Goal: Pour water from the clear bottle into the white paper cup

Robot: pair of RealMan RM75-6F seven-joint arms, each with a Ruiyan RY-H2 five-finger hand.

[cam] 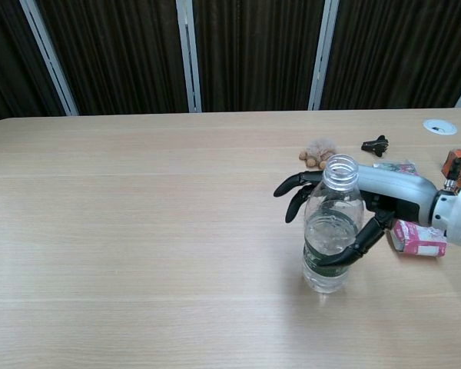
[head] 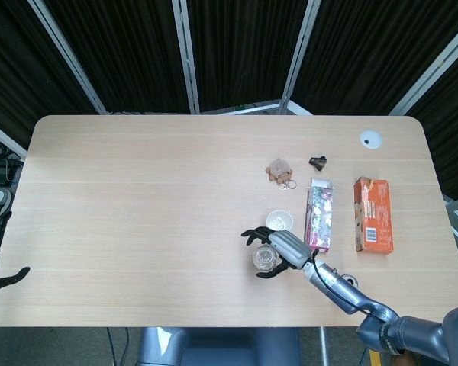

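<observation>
Clear bottle [cam: 328, 231]: plastic, uncapped, upright on the table, partly filled with water; it stands near the front edge, right of centre, just in front of the cup as the head view [head: 265, 259] shows.
Right hand [cam: 369, 207]: reaches in from the right at the bottle's mid-height. The thumb curls across the front of the bottle's lower body and touches it; the other fingers [cam: 293, 187] stretch out straight behind the bottle, spread and pointing left. Whether those fingers touch the bottle's far side cannot be told. From above the hand [head: 284, 245] shows partly open around the bottle.
White paper cup [head: 278, 221]: upright, mouth up, just beyond the bottle and hand in the head view; hidden behind them in the chest view.
Pink carton [head: 319, 216]: lies flat just right of the cup, its long side running front to back.
Orange box [head: 373, 214]: lies flat, right of the pink carton and apart from it.
Brown cluster [head: 279, 170]: small lumpy items beyond the cup, with what look like small rings beside them.
Black clip [head: 317, 162]: small dark object right of the brown cluster.
Left hand [head: 8, 277]: partly in view at the left edge of the head view, off the table; it is open and empty.
Table [head: 137, 213]: light wood, with a white round fitting [head: 370, 138] at the far right corner.
</observation>
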